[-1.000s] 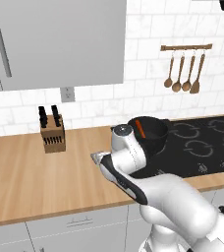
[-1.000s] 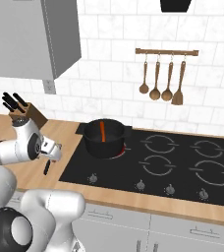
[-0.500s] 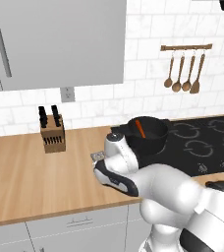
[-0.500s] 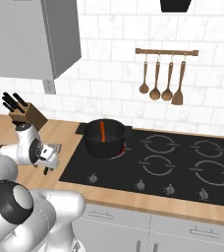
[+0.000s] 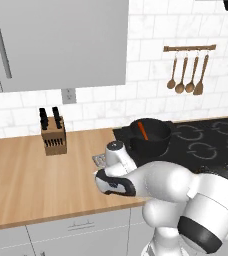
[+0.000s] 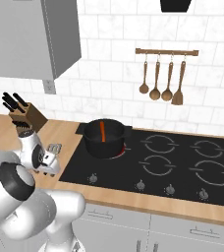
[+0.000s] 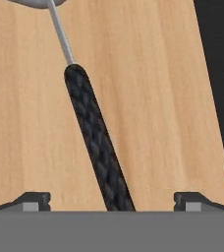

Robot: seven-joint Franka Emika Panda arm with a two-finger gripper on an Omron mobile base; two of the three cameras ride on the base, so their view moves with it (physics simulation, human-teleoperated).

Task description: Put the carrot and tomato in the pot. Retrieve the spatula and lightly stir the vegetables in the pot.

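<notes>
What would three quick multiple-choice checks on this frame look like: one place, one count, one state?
1. Where does the spatula lie?
A. on the wooden counter
B. in the pot
C. on the wall rail

2. How many utensils hang on the wall rail?
A. two
B. four
C. six

3. How do the end effector fingers stand?
A. shut on the handle
B. shut on nothing
C. open, one on each side of the handle

Key: 1 A, the hand view shows its black handle flat on wood. 2 B, the right base view shows four hanging. 3 C, both tips sit wide apart, clear of the handle.
</notes>
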